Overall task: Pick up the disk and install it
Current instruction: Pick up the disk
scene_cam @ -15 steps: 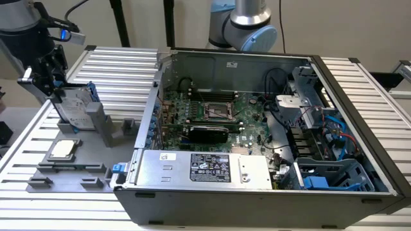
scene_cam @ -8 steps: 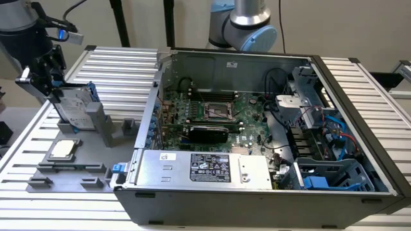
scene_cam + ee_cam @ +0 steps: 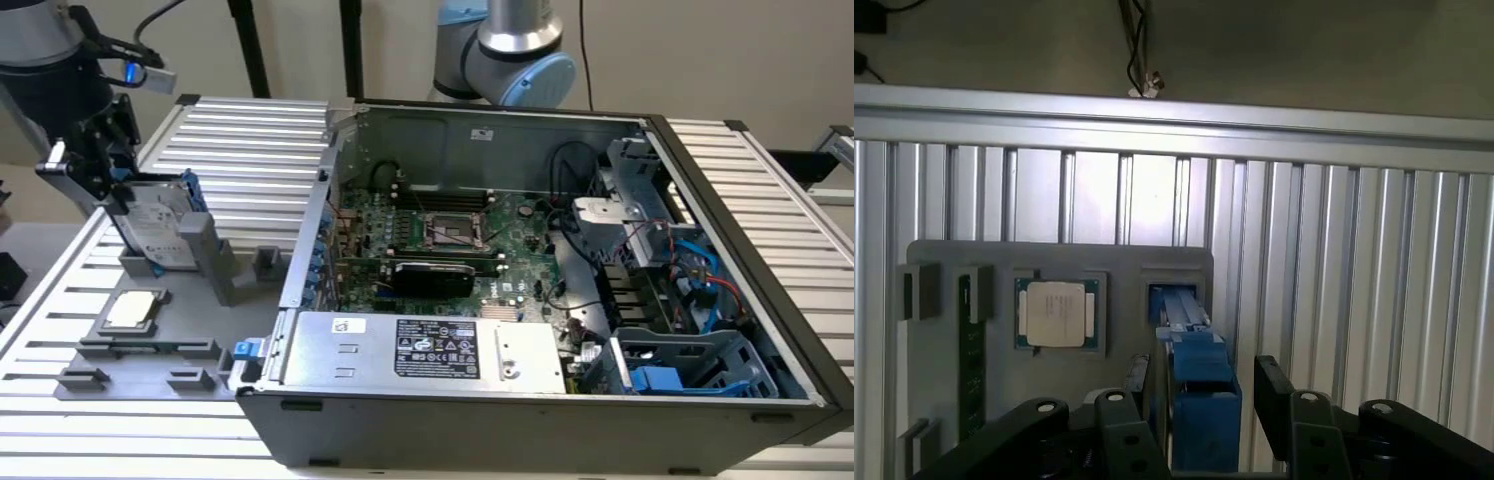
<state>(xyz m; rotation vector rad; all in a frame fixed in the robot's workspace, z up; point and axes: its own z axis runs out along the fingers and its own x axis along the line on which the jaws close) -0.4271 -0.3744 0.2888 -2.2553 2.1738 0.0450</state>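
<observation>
Wrist view: your hand (image 3: 1204,385) straddles the flat silver-grey disk in a bright blue plastic carrier (image 3: 1200,350), fingers spread, not clamped. It's standing in the grey plastic holder (image 3: 1124,270) beneath your hand, so pickup and install both remain.

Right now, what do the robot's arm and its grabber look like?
The arm is a round, shiny silver-grey tube. The gripper is black and blocky, with round silver bolts on its top. Thin black cables loop along the grey and black wrist part above it.
</observation>
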